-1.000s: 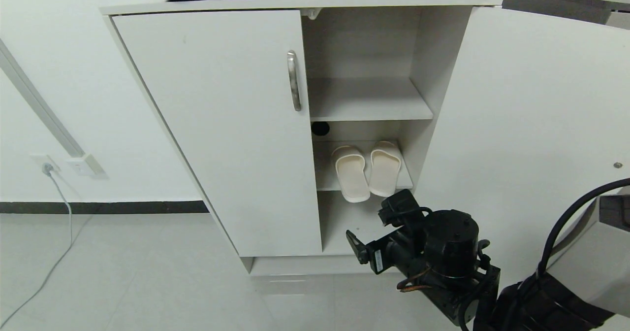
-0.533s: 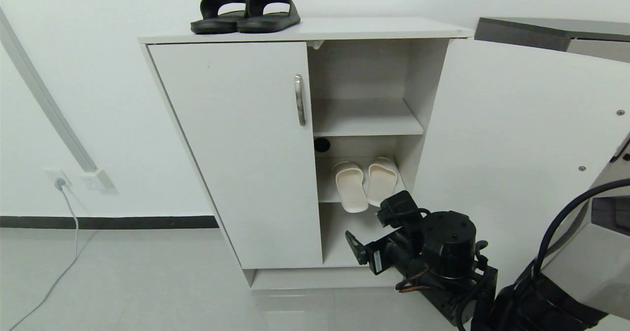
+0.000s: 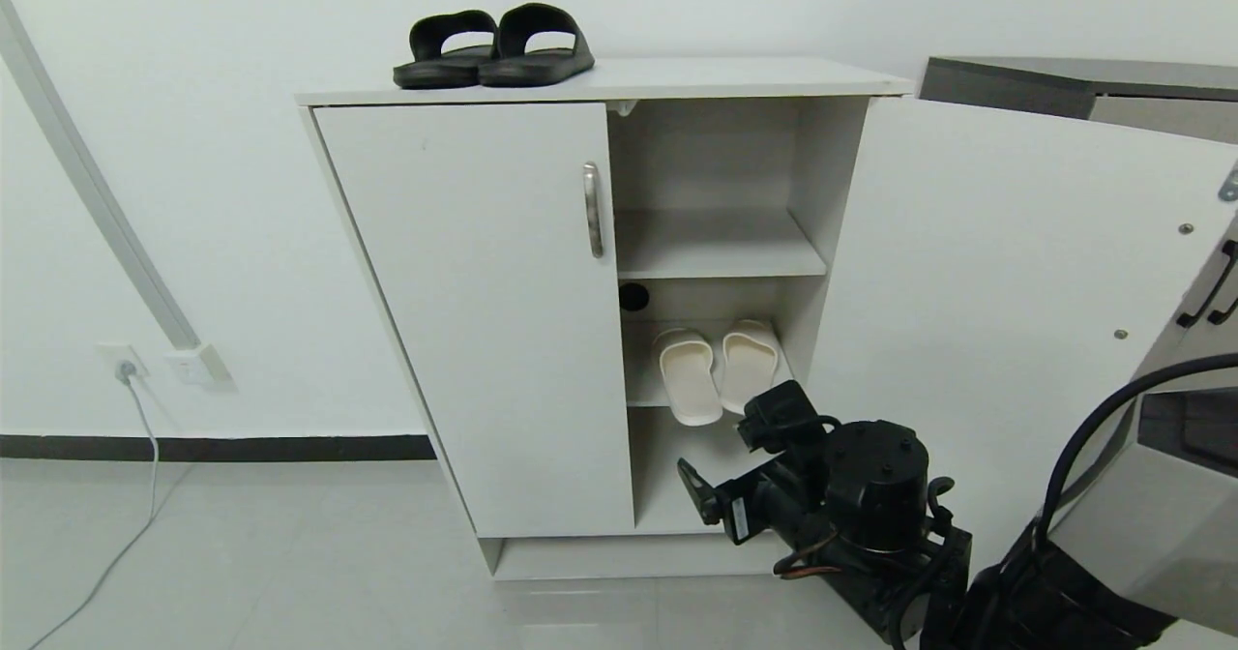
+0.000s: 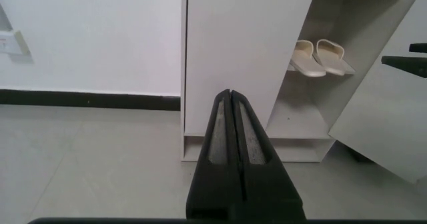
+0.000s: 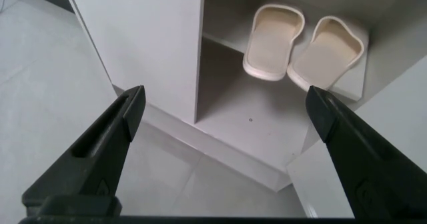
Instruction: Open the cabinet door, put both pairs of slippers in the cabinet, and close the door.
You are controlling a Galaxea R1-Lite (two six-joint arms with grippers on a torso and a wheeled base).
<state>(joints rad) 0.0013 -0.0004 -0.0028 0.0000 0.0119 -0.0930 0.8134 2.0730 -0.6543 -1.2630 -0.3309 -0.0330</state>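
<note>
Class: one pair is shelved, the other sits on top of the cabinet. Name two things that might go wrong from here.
1. The black slippers lie near the cabinet top front edge, well above the open right gripper; a clumsy grasp might push them off.
2. The white slippers seem to overhang the front edge of their shelf, so a passing arm or the closing right door might catch them.

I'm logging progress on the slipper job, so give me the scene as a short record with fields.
Right door: open
Left door: shut
White slippers: inside, on the middle shelf
Black slippers: on top of the cabinet
Left gripper: shut, empty
Right gripper: open, empty, low before the open side
Remaining: black slippers in, door closed
</note>
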